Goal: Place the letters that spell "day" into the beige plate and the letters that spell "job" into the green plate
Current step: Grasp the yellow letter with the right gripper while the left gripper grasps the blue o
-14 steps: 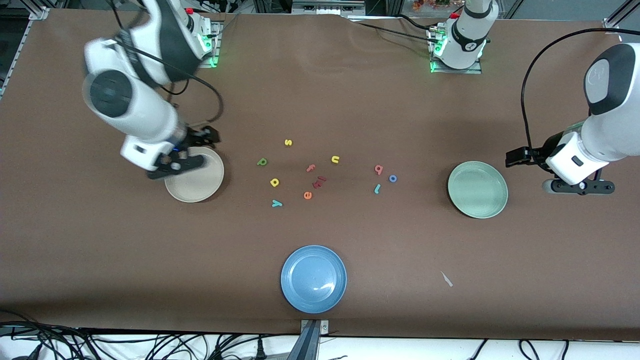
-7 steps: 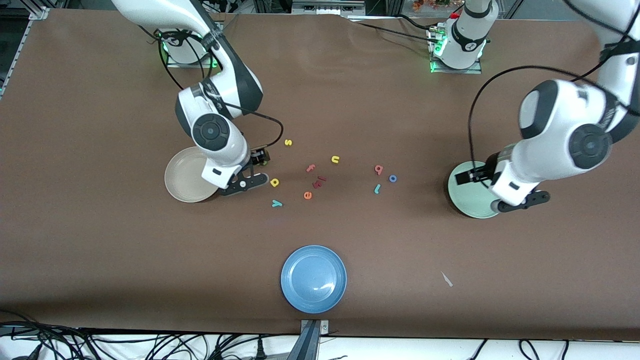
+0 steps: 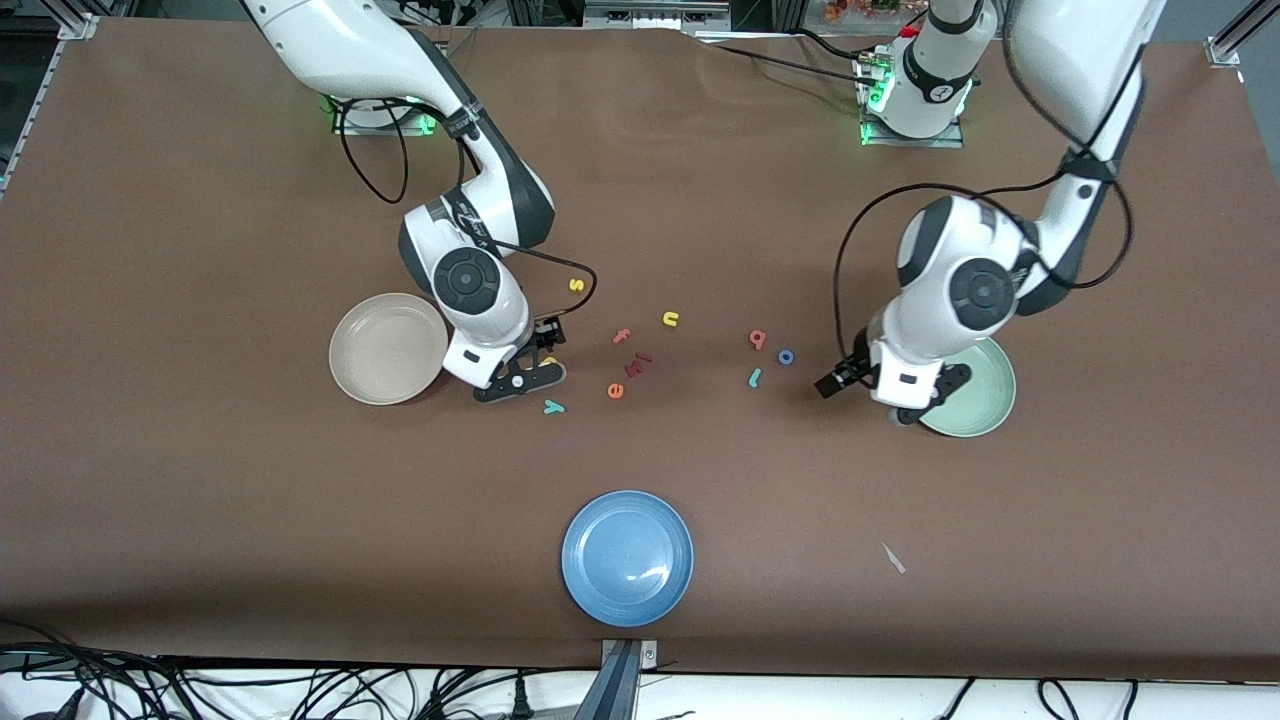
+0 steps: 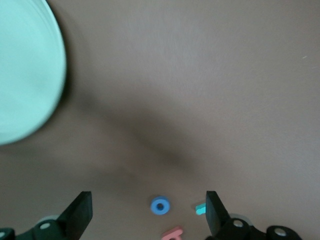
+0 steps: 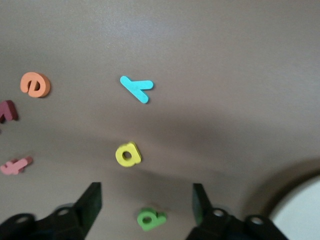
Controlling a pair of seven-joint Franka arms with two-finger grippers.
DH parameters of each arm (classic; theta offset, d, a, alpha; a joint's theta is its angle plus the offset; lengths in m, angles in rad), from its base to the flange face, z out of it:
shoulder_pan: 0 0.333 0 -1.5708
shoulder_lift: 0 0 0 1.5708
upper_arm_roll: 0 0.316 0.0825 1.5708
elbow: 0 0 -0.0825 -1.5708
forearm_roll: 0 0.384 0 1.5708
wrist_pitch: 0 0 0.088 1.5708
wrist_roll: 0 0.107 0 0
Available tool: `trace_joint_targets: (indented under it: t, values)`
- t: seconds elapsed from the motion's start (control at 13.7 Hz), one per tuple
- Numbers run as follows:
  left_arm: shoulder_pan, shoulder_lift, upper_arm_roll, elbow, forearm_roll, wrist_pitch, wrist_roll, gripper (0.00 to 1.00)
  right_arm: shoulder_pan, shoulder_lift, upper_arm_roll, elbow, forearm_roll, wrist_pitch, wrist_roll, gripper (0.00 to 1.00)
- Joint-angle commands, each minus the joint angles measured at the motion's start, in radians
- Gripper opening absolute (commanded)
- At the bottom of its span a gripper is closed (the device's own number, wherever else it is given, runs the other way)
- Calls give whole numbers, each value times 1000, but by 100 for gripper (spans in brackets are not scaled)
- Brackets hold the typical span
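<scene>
The letters that spell "day" lie on the table between the plates, toward the right arm's end: a green d (image 5: 151, 219), a yellow a (image 5: 128, 154) and a teal y (image 3: 553, 406), three in all, none of them in the beige plate (image 3: 388, 349). In the front view the d is hidden and only an edge of the a shows past the arm; the right wrist view shows all three plainly, with the d between the fingers (image 5: 89, 205) of the right gripper (image 5: 145, 207), the a next and the y nearest the front camera. That gripper hangs low over the d and the a, its fingers spread wide and holding nothing. The letters that spell "job" also number three: a salmon-red b (image 3: 758, 339), a blue o (image 3: 786, 356) and a teal j (image 3: 755, 377), grouped near the green plate (image 3: 985, 400) and outside it. The left gripper (image 4: 147, 217) is over the table beside that plate, fingers wide apart and empty; its wrist view shows the o, the j and a piece of the b. Six other letters lie in the middle: a yellow s (image 3: 576, 285), a yellow u (image 3: 670, 319), a red f (image 3: 621, 337), a dark red k (image 3: 639, 364), a dark red bar-shaped one beside it and an orange e (image 3: 615, 390). There are three plates; the blue plate (image 3: 627, 558) lies nearest the front camera.
</scene>
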Motion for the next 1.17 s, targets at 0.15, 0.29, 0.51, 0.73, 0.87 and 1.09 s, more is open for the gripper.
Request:
trace_joint_targets:
  t: [0.15,0.29,0.51,0.73,0.87,1.09]
  values:
    - [-55,81,7,12,101,32,-180,93,17,35,-6,-41,-1,121,14,69]
    - [-74,84,5,7,102,30,-196,90,28,50,-4,-41,-1,138,28,68]
    - [-109,101,5,-3,102,30,-197,81,31,65,-6,-41,-1,166,31,67]
    - [-111,118,5,-5,107,30,-148,69,34,72,-6,-41,-1,166,31,53]
    - [-112,125,4,-5,105,30,-120,66,34,72,-6,-41,-2,166,29,36]
    - [-112,139,5,-5,107,30,-104,54,43,82,-6,-38,-2,172,29,24]
